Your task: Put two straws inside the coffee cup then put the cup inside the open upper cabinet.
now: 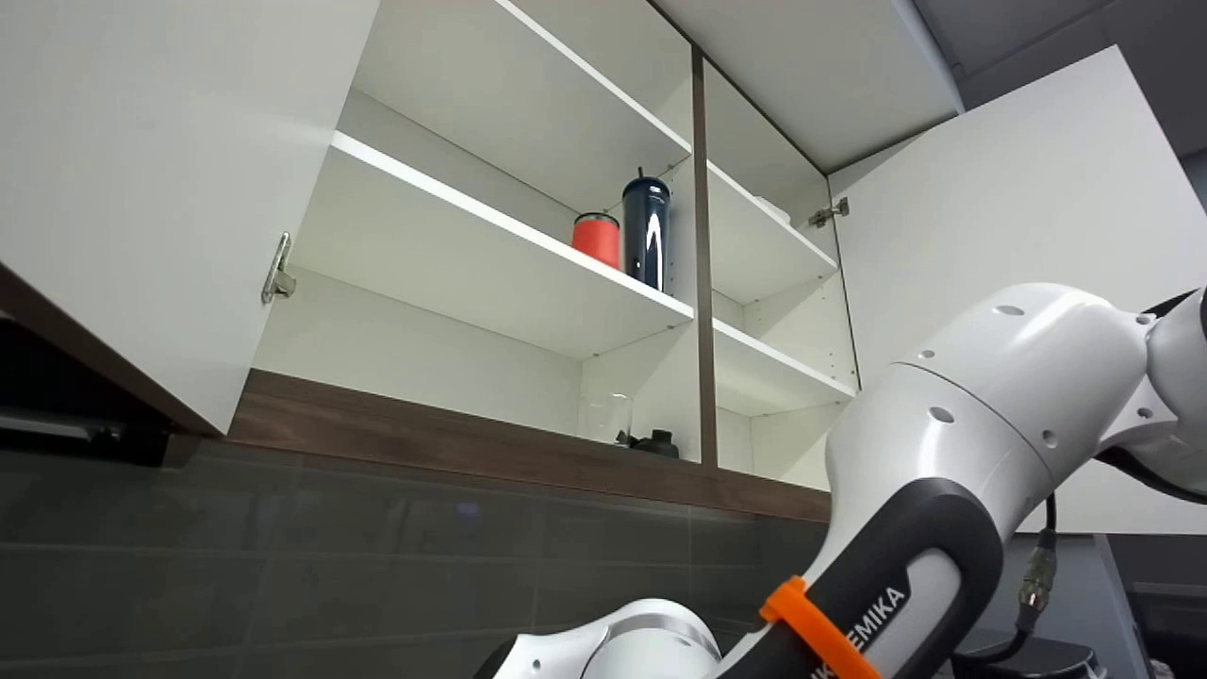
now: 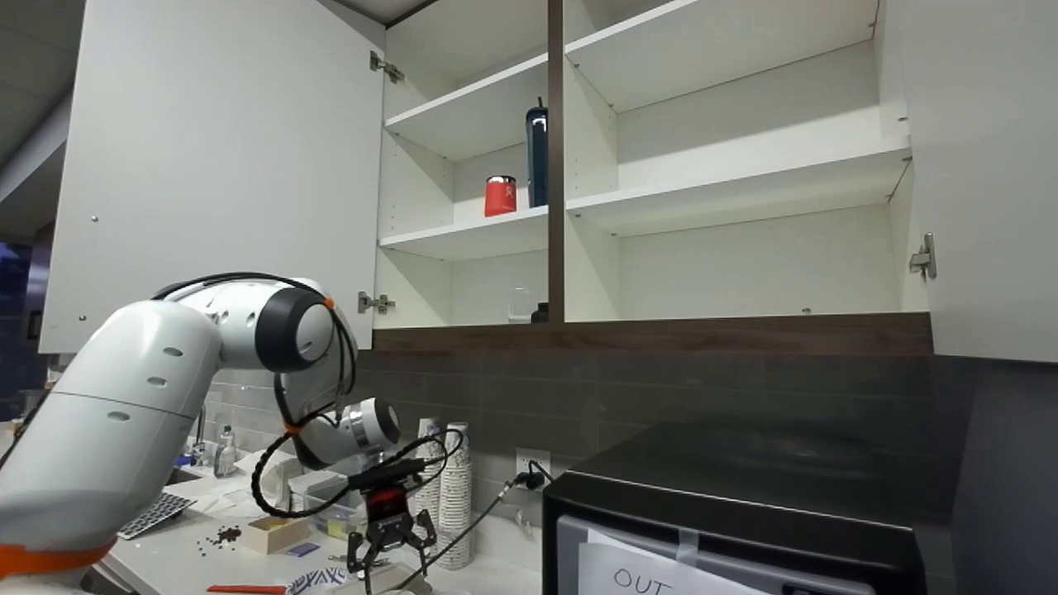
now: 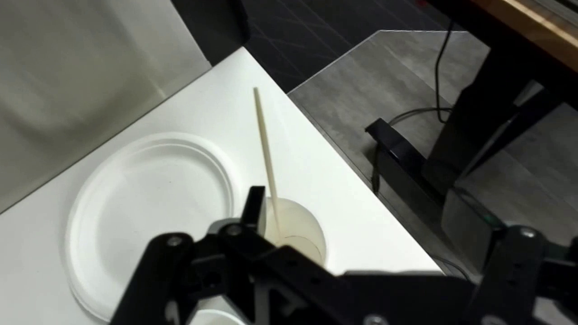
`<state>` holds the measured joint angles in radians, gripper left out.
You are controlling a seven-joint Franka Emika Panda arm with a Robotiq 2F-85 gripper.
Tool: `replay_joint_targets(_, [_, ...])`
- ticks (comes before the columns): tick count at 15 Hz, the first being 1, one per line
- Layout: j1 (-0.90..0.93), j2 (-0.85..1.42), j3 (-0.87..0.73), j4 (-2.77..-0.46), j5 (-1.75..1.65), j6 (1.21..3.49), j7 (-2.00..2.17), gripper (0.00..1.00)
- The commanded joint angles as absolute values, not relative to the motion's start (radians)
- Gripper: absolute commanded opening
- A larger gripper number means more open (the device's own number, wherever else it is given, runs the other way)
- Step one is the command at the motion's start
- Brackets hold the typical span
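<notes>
Since hand (image 2: 393,552) is spread w/ nothing seen pinched, coffee cup (image 3: 295,223) (prob, print's hidden) isn't held rn. It's seen on worktop (image 3: 356,243) just beside plate (image 3: 158,198), one straw (image 3: 264,137) leaning in it; 2nd not seen. Prob v. light, thin-walled, easily squashed or tipped, maybe bit slick. Should be gripped softly round side wall, below rim, w/ straw left clear, & be kept upright when lifted to open cabinet (image 2: 744,335).
</notes>
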<state>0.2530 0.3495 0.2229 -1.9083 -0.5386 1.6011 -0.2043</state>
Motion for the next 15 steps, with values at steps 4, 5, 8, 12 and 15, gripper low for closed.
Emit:
replay_joint_targets(4, [0.229, 0.325, 0.228, -1.969, -0.328, 1.862, -0.113, 1.0])
replay_joint_targets(5, [0.231, 0.321, 0.226, -1.984, -0.317, 1.924, -0.097, 1.0])
replay_joint_targets(8, [0.248, 0.344, 0.214, -1.948, -0.341, 1.891, -0.114, 1.0])
replay_joint_targets(12, [0.248, 0.357, 0.211, -1.937, -0.318, 1.9, -0.077, 1.0])
replay_joint_targets(15, [0.245, 0.36, 0.209, -1.965, -0.304, 2.052, -0.009, 1.0])
